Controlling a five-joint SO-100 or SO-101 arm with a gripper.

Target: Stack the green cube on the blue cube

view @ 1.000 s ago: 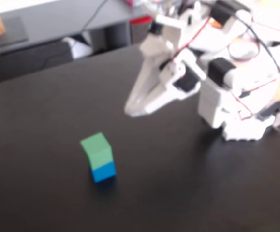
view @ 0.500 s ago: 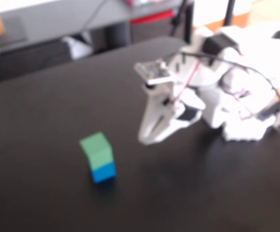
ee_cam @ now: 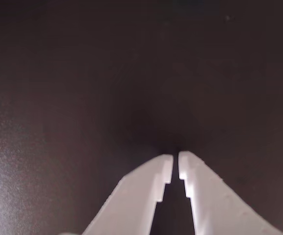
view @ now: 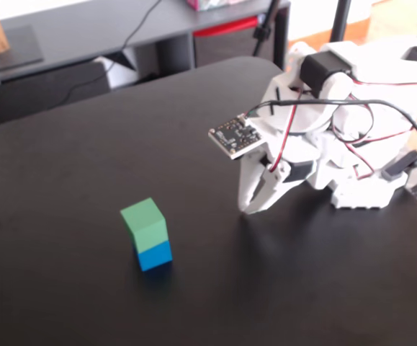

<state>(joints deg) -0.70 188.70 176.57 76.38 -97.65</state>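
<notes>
In the fixed view the green cube [view: 145, 223] sits on top of the blue cube [view: 154, 255] on the black table, left of centre. My white gripper [view: 249, 209] hangs tip-down just above the table, well to the right of the stack and apart from it. In the wrist view the gripper [ee_cam: 176, 161] shows its two white fingers nearly touching, with only a thin gap and nothing between them. Neither cube shows in the wrist view, only dark tabletop.
The arm's white body with red and black wires [view: 352, 130] is folded at the right of the black table [view: 64, 180]. A grey shelf [view: 86, 43] stands behind the table's far edge.
</notes>
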